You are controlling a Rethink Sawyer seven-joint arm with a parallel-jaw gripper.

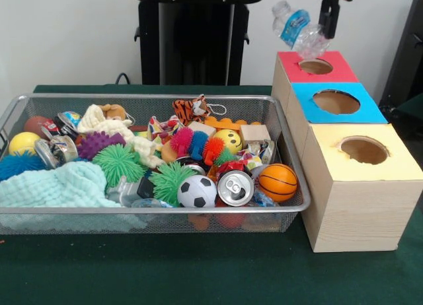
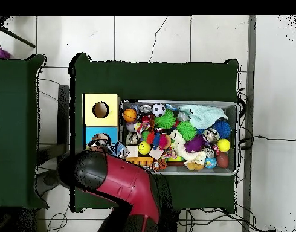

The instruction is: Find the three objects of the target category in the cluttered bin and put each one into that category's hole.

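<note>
My gripper (image 1: 326, 26) hangs at the top right, above the red-topped box (image 1: 289, 61) and its round hole (image 1: 316, 66). It is shut on a small see-through plastic bottle (image 1: 295, 28) with a blue label. The bottle is tilted, with its cap up to the left and its crumpled end just over the hole. The silver wire-mesh bin (image 1: 152, 210) stands to the left, full of toys. A bit of clear wrinkly plastic (image 1: 147, 203) lies at its front rim, but I cannot tell if it is a bottle. In the overhead view the red arm (image 2: 123, 181) hides the gripper and the red box.
A blue-topped box (image 1: 367, 110) and a yellow-topped box (image 1: 396, 166), each with a round hole, stand in a row in front of the red one. The bin holds a shiny can (image 1: 234, 187), a soccer ball (image 1: 196, 191), a small basketball (image 1: 277, 181), spiky balls and a pale green cloth (image 1: 59, 186).
</note>
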